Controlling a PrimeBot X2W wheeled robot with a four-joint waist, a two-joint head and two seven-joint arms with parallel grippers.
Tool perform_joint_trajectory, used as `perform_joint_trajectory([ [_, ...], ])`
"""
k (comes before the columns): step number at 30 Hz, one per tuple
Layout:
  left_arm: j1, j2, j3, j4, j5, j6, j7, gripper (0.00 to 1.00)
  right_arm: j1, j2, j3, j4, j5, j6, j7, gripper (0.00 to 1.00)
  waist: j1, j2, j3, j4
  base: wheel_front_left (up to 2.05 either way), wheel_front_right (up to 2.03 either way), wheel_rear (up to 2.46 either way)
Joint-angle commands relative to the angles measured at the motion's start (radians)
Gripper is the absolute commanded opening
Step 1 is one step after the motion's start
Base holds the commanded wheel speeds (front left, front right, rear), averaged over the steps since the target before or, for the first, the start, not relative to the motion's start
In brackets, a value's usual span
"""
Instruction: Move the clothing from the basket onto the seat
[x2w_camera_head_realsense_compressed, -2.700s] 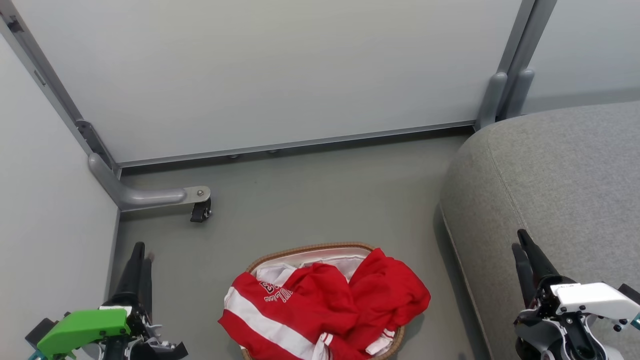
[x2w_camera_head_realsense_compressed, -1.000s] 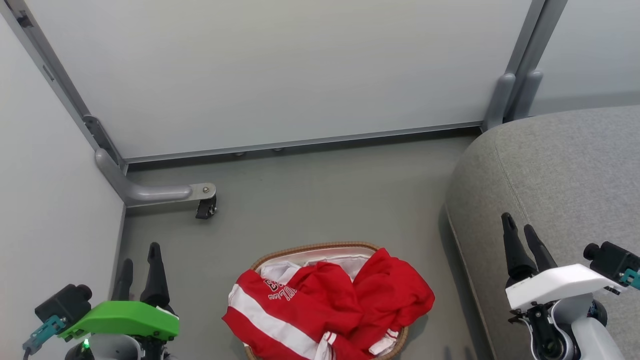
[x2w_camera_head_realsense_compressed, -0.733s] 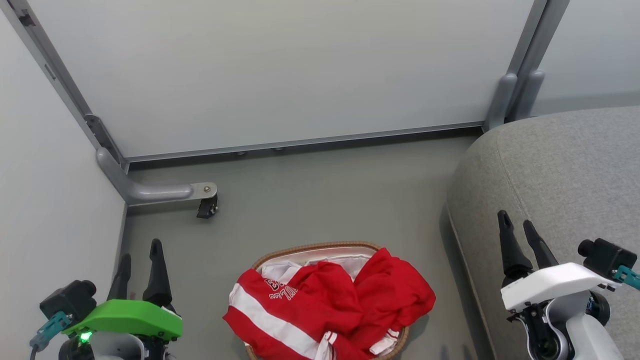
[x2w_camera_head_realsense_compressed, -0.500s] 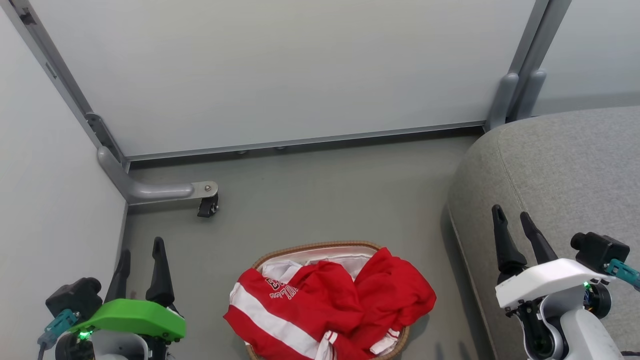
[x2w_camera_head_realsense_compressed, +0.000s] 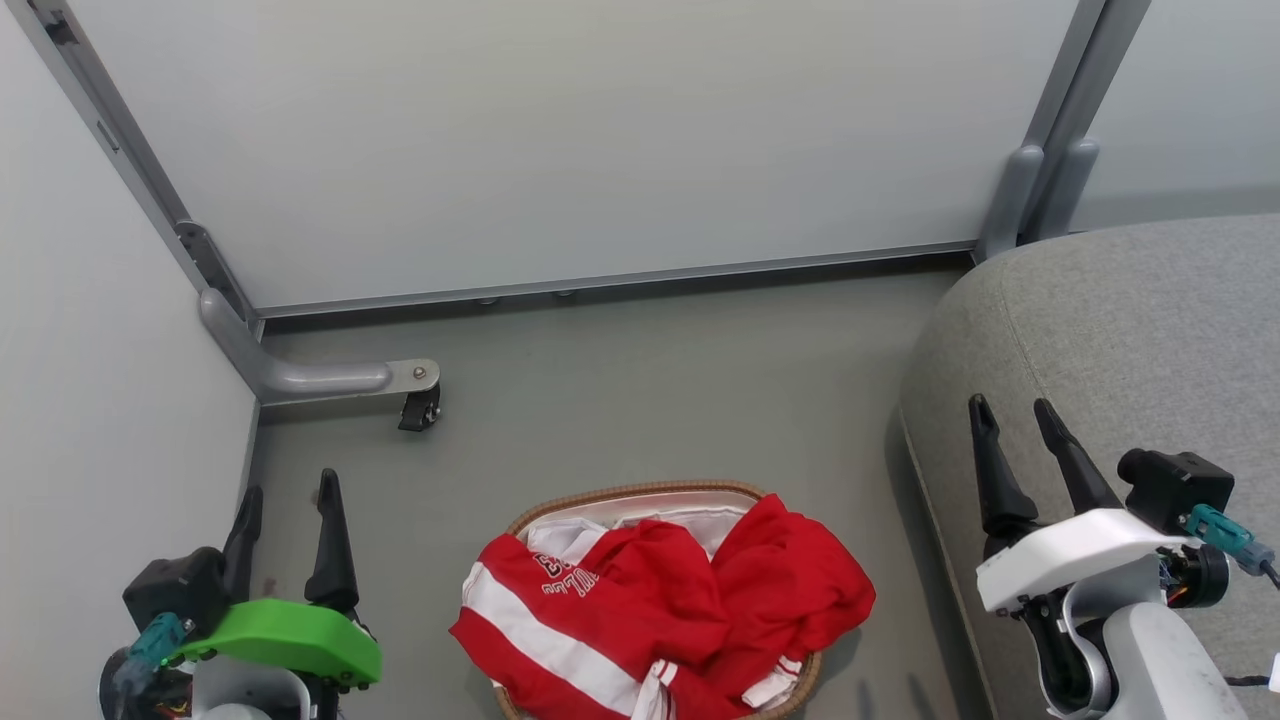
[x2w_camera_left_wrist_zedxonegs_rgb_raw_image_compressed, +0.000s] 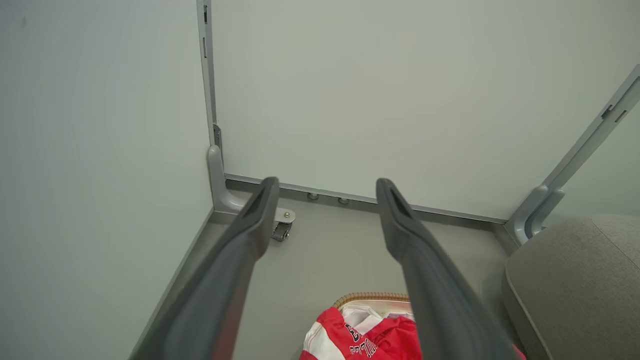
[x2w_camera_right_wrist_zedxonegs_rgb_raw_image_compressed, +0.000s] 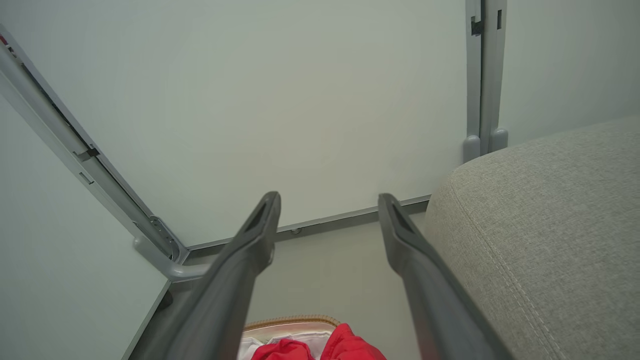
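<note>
1. Both my left gripper (x2w_camera_head_realsense_compressed: 288, 483) and right gripper (x2w_camera_head_realsense_compressed: 1010, 403) are spread wide, empty.
2. Red clothing (x2w_camera_head_realsense_compressed: 660, 610) sits in the basket (x2w_camera_head_realsense_compressed: 620, 495), near the seat (x2w_camera_head_realsense_compressed: 1120, 330).
3. First grab not begun; I must reach down.

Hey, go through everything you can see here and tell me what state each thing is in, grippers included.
left gripper: open, holding nothing.
right gripper: open, holding nothing, near the seat.
clothing: crumpled in the basket, spilling over its rim.
basket: upright on the floor, beside the seat.
seat: no clothing on the visible part yet.
</note>
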Motion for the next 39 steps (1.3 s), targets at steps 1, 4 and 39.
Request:
perform_joint_trajectory([
  [1,-0.021,0.007,0.000,-0.008,0.029,-0.003,-0.009,1.00,-0.022,-0.003,-0.001,-0.011,-0.030,0.000,-0.011,1.00,0.0000,0.0000,0.000,0.000,0.00,0.00,0.00],
  [4,-0.019,0.005,0.002,-0.008,0.057,-0.003,-0.015,1.00,-0.023,-0.001,-0.004,-0.013,-0.061,0.000,-0.018,1.00,0.0000,0.0000,0.001,-0.001,0.00,0.00,0.00],
  [39,-0.158,-0.034,-0.057,0.150,0.274,-0.048,-0.084,1.00,-0.177,0.016,0.039,-0.063,-0.340,0.000,-0.088,1.00,0.0000,0.0000,0.331,-0.092,0.00,0.00,0.00],
])
